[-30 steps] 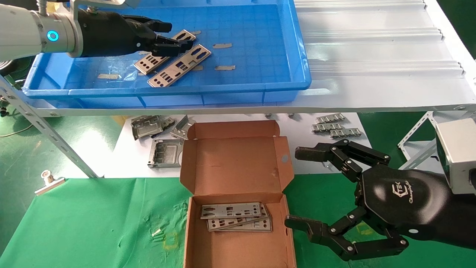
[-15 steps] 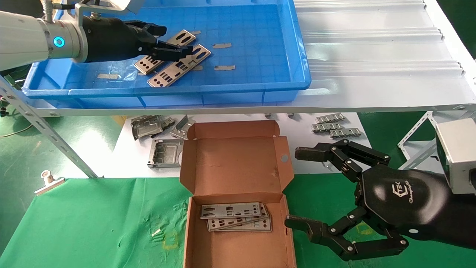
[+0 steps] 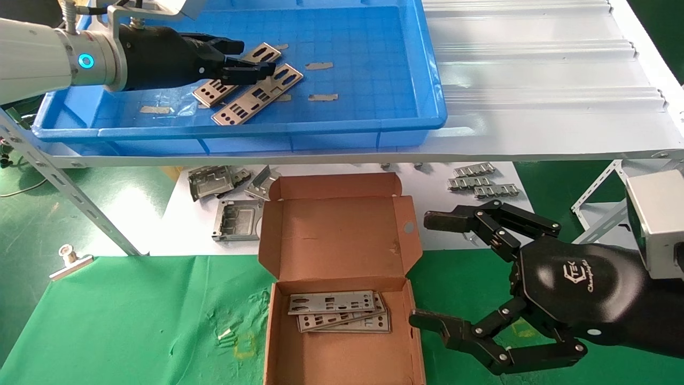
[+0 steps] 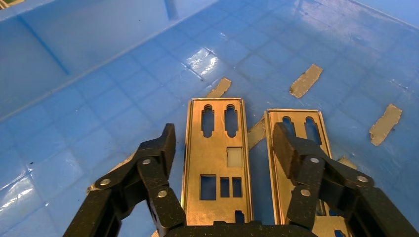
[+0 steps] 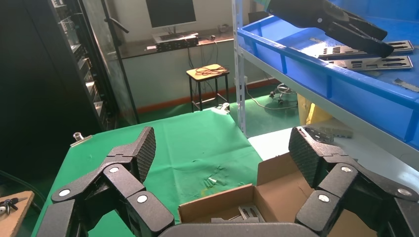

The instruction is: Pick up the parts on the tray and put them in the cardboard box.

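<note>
Two parts [image 4: 217, 158] in tray [image 3: 374, 115], one seemingly untouched between wide-spread left end effector [image 4: 225, 145] fingers, right end effector [image 3: 427, 270] parked wide

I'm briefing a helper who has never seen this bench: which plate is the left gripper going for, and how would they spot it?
Start at the blue tray on the upper shelf. Two silver plates lie side by side on its gridded floor. The target plate is the one between the open fingers of the left gripper, farther from the tray's front rim; its neighbour lies nearer that rim, with one finger over it.
</note>
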You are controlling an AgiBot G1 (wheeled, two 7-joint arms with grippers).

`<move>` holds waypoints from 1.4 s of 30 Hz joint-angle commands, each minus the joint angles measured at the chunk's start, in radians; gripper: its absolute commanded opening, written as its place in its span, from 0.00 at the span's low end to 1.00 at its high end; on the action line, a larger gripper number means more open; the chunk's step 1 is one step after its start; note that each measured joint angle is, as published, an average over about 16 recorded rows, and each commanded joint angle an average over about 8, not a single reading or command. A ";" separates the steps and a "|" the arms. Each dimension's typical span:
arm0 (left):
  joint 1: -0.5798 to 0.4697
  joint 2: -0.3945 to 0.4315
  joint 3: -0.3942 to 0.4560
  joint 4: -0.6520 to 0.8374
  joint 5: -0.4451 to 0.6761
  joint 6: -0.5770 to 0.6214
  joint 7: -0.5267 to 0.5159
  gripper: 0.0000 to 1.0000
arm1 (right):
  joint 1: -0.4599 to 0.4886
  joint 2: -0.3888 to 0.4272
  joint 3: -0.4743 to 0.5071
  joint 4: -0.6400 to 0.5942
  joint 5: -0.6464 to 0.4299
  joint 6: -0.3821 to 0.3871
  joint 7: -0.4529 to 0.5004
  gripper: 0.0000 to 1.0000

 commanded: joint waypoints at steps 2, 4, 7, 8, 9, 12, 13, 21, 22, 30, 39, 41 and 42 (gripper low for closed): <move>0.001 -0.001 0.000 -0.001 0.000 0.003 -0.004 0.00 | 0.000 0.000 0.000 0.000 0.000 0.000 0.000 1.00; 0.002 -0.001 0.001 -0.002 0.001 0.006 -0.005 0.00 | 0.000 0.000 0.000 0.000 0.000 0.000 0.000 1.00; 0.002 -0.002 0.002 -0.004 0.003 0.013 -0.007 0.00 | 0.000 0.000 0.000 0.000 0.000 0.000 0.000 1.00; 0.002 -0.003 0.002 -0.005 0.003 0.016 -0.007 0.00 | 0.000 0.000 0.000 0.000 0.000 0.000 0.000 1.00; 0.002 -0.003 0.002 -0.005 0.003 0.019 -0.008 0.00 | 0.000 0.000 0.000 0.000 0.000 0.000 0.000 1.00; -0.001 -0.004 0.002 -0.008 0.003 0.029 -0.009 0.00 | 0.000 0.000 0.000 0.000 0.000 0.000 0.000 1.00; -0.002 -0.005 0.002 -0.009 0.003 0.032 -0.009 0.00 | 0.000 0.000 0.000 0.000 0.000 0.000 0.000 1.00; -0.009 -0.010 -0.002 -0.016 -0.003 0.048 -0.006 0.00 | 0.000 0.000 0.000 0.000 0.000 0.000 0.000 1.00; -0.010 -0.011 -0.003 -0.017 -0.004 0.050 -0.005 0.00 | 0.000 0.000 0.000 0.000 0.000 0.000 0.000 1.00; -0.032 -0.025 -0.017 -0.032 -0.024 0.067 0.010 0.00 | 0.000 0.000 0.000 0.000 0.000 0.000 0.000 1.00; -0.063 -0.046 -0.035 -0.058 -0.051 0.181 0.039 0.00 | 0.000 0.000 0.000 0.000 0.000 0.000 0.000 1.00; -0.064 -0.053 -0.038 -0.066 -0.059 0.253 0.049 0.00 | 0.000 0.000 0.000 0.000 0.000 0.000 0.000 1.00; -0.063 -0.057 -0.041 -0.071 -0.063 0.294 0.055 0.00 | 0.000 0.000 0.000 0.000 0.000 0.000 0.000 1.00</move>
